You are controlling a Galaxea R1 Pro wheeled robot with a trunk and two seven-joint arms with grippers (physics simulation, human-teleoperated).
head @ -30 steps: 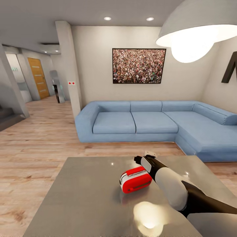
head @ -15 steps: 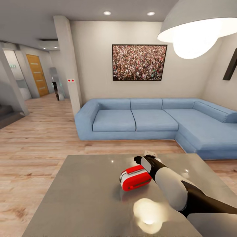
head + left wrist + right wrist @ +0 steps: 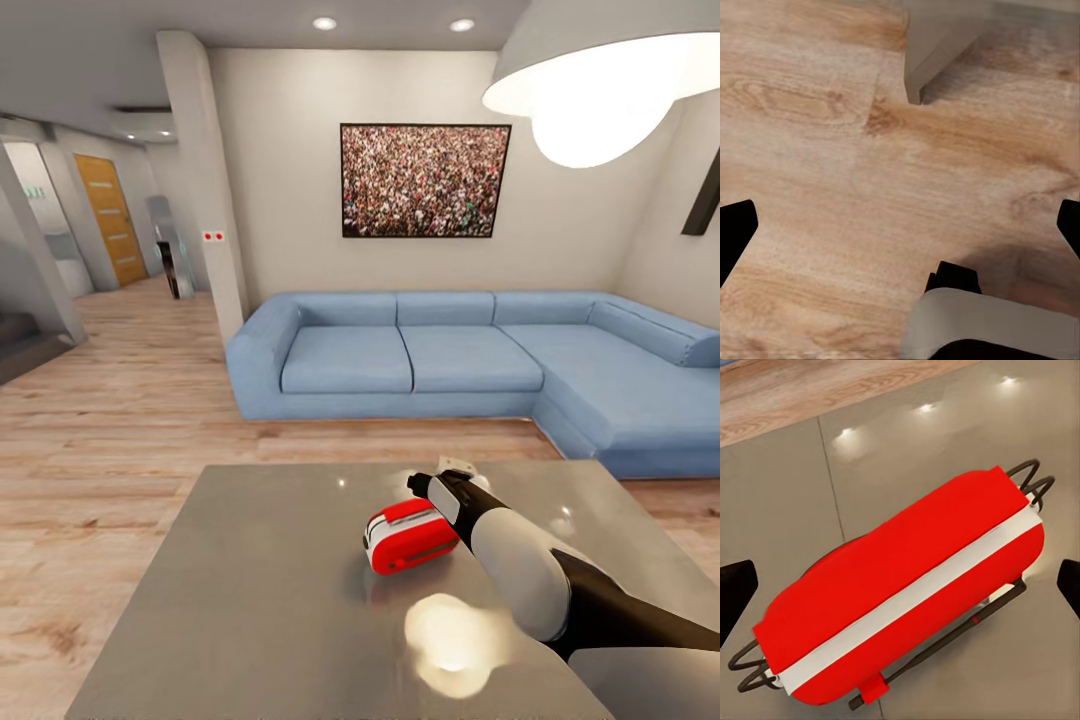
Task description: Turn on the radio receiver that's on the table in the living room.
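Observation:
The red radio receiver (image 3: 410, 537) with white trim lies on the glossy grey table (image 3: 260, 580), about midway between its left and right edges. My right arm (image 3: 520, 570) reaches over the table from the lower right, and its wrist is just above and behind the radio. In the right wrist view my right gripper (image 3: 900, 589) is open, with the radio receiver (image 3: 907, 592) and its thin wire handle below, between the two spread fingertips (image 3: 735, 596) and apart from them. My left gripper (image 3: 900, 229) is open over the wood floor (image 3: 817, 150), holding nothing. The dial is hidden.
A blue L-shaped sofa (image 3: 430, 360) stands beyond the table under a crowd photo (image 3: 425, 180). A dome pendant lamp (image 3: 600, 80) hangs at the upper right. A hallway with a wooden door (image 3: 105, 215) opens at the left. A grey table leg (image 3: 926, 52) shows near the left gripper.
The whole head view has shifted slightly, with the wall and sofa a little nearer, so the camera moved. The right arm and the radio keep the same relation.

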